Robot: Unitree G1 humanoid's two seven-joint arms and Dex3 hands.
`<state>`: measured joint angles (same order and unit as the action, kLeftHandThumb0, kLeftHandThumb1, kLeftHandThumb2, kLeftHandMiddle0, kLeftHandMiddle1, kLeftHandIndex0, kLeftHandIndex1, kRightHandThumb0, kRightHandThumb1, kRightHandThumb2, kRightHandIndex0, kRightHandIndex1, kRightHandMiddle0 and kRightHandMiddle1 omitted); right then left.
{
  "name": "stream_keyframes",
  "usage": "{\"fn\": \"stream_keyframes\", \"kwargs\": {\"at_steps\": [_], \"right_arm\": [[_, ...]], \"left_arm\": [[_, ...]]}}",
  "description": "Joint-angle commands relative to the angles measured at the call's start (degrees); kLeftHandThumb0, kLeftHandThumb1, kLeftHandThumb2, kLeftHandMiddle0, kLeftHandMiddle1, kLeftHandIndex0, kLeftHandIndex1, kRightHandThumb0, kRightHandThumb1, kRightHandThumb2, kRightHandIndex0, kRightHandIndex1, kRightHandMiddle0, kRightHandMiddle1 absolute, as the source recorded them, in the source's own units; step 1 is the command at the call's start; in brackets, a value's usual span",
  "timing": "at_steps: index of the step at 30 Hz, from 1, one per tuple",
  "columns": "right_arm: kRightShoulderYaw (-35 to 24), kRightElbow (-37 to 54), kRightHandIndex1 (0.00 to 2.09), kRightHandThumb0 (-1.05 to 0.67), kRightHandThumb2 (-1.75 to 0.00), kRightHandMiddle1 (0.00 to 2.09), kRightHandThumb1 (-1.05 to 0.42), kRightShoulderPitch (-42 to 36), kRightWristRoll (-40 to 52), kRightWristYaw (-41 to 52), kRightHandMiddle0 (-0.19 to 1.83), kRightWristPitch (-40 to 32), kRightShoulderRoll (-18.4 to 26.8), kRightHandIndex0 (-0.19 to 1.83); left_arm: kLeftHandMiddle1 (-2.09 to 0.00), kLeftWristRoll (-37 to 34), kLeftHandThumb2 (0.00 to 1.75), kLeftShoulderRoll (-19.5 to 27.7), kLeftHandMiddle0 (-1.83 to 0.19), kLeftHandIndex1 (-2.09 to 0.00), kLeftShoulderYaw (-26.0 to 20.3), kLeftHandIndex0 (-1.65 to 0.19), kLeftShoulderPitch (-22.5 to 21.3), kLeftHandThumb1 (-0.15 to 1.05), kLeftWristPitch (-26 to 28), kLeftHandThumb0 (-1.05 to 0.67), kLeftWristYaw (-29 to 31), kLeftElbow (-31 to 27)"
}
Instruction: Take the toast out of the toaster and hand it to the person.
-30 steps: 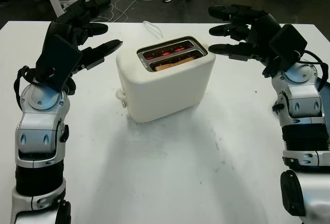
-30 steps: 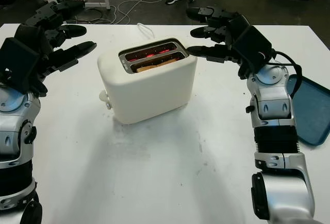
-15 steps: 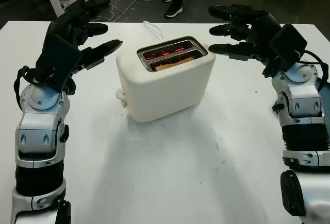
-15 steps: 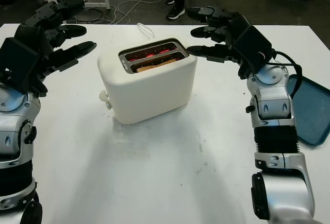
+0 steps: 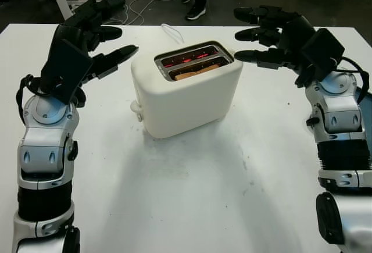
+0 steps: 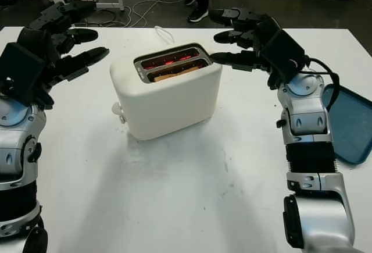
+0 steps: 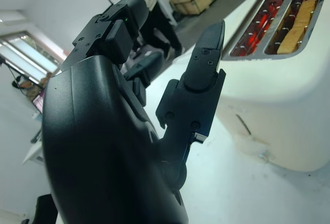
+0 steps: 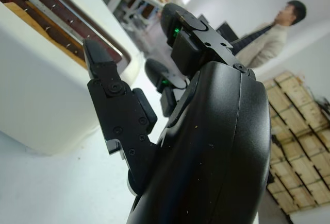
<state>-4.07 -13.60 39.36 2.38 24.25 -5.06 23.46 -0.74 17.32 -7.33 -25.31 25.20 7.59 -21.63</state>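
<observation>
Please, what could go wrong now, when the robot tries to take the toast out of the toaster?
1. The toast sits low in the near slot of the toaster, below the rim, so the fingers may not get a firm hold.
2. The far slot glows red, so the elements seem to be on; the fingers could touch hot metal.
3. The left hand and the right hand are open on either side; a sideways bump may push the toaster across the table.

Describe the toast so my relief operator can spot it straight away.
On the white table stands a cream two-slot toaster, midway between the open left hand and open right hand. The toast is the tan slice in the nearer slot; the far slot shows glowing red elements.
</observation>
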Motion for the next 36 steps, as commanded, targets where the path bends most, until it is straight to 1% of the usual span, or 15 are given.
{"fn": "stream_keyframes", "kwargs": {"at_steps": [1,5,8,12,19,31,36], "right_arm": [[0.26,0.07,0.66,-0.13,0.0,0.04,-0.75,0.15,-0.51,-0.75,0.69,0.48,0.25,0.47],[0.04,-0.01,0.67,-0.13,0.0,0.05,-0.75,0.24,-0.25,-0.67,0.7,0.61,0.02,0.49],[0.06,-0.53,0.68,-0.15,0.0,0.05,-0.75,0.44,-0.26,-0.58,0.72,1.27,0.01,0.5],[0.32,0.12,0.69,-0.13,0.0,0.06,-0.76,0.21,-0.94,-0.9,0.73,1.49,0.24,0.51],[0.19,0.27,0.72,-0.11,0.0,0.06,-0.75,0.23,-0.65,-1.23,0.74,1.27,-0.27,0.51],[0.12,0.17,0.74,-0.11,0.0,0.06,-0.76,0.22,-0.07,-0.81,0.74,0.83,-0.21,0.49],[0.31,0.43,0.76,-0.1,0.0,0.06,-0.76,0.14,-0.41,-0.96,0.74,0.99,-0.12,0.49]], "left_arm": [[-0.96,-0.65,0.0,-0.09,-0.17,-0.43,-0.15,-0.37,0.11,0.83,-0.39,-0.29,0.31,0.14],[-0.97,-0.53,0.0,0.06,-0.17,-0.44,-0.11,-0.36,0.19,0.84,0.17,-0.29,0.28,-0.3],[-0.97,-0.22,0.0,0.27,-0.18,-0.44,0.07,-0.36,0.13,0.84,-0.37,-0.28,0.35,-0.06],[-0.97,-0.17,0.0,0.28,-0.18,-0.45,0.12,-0.36,0.0,0.83,-0.08,-0.28,0.33,-0.14],[-0.97,-0.06,0.0,0.46,-0.19,-0.47,0.17,-0.36,-0.03,0.84,-0.72,-0.28,0.53,0.2],[-0.97,-0.06,0.0,0.29,-0.18,-0.49,-0.06,-0.34,0.14,0.84,-0.22,-0.31,0.56,0.04],[-0.96,0.39,0.0,0.46,-0.19,-0.49,0.08,-0.35,0.26,0.84,-0.33,-0.29,0.43,-0.14]]}}
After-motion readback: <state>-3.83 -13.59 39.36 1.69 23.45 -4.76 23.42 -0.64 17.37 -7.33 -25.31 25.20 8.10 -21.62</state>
